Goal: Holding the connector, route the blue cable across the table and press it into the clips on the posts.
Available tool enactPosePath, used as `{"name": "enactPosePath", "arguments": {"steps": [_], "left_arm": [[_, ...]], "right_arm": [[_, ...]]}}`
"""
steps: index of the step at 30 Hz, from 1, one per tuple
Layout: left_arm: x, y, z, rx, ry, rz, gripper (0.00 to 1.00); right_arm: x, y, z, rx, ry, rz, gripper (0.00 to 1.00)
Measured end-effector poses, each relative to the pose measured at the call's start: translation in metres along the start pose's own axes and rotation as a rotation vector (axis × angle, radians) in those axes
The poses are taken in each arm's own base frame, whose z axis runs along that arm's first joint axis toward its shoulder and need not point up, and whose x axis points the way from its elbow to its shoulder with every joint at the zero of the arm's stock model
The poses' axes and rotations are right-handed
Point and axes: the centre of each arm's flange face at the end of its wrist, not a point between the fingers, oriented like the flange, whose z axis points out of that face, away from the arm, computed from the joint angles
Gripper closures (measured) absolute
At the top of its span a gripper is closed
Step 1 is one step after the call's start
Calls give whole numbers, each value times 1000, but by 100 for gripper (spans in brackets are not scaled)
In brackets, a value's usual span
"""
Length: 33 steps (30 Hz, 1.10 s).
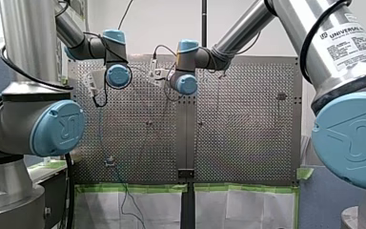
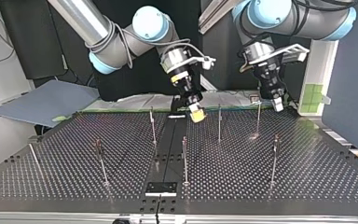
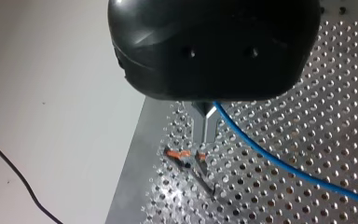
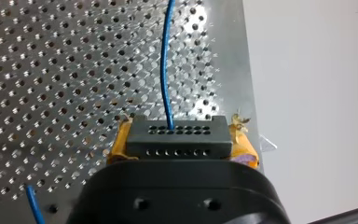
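Observation:
In the right wrist view, yellow pads (image 4: 244, 151) of my right gripper (image 4: 182, 147) are shut on the black connector (image 4: 175, 139). The blue cable (image 4: 164, 70) leaves its face and runs ahead over the perforated table (image 4: 51, 70). In the left wrist view, my left gripper (image 3: 204, 139) has its metal fingers shut on the blue cable (image 3: 279, 164), just above a post with an orange clip (image 3: 179, 154). In the top view, my right gripper (image 2: 196, 113) hangs near the table's middle and my left gripper (image 2: 276, 103) hangs beside a far-right post (image 2: 258, 119).
Several thin upright posts (image 2: 185, 158) stand across the perforated table (image 2: 307, 186). A black strip (image 2: 165, 154) runs down its middle. A grey panel (image 2: 46, 100) lies off the top view's left. Green tape and white paper (image 1: 243, 202) line the table's edge in the front view.

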Motion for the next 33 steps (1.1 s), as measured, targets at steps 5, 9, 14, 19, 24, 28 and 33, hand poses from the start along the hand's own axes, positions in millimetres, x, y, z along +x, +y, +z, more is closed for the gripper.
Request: {"name": "enactPosePath", "arguments": {"steps": [5, 9, 14, 19, 24, 28, 33], "left_arm": [[6, 9, 18, 0, 2, 14, 100], [1, 13, 34, 5, -19, 0, 100], [-6, 18, 53, 11, -38, -15, 100], [-6, 18, 70, 16, -41, -23, 100], [-6, 16, 86, 12, -49, -31, 100], [-9, 17, 95, 4, -58, -36, 100], [-3, 21, 105, -8, -51, -30, 100]], "right_arm": [[2, -4, 11, 4, 2, 10, 100], [-2, -7, 20, 8, -1, 13, 100], [-12, -9, 31, 11, -11, 14, 100], [-15, -10, 41, 12, -10, 22, 100], [-14, -11, 54, 13, -2, 26, 100], [-17, -11, 63, 13, -4, 26, 100], [-20, -11, 73, 14, -2, 26, 100]]}}
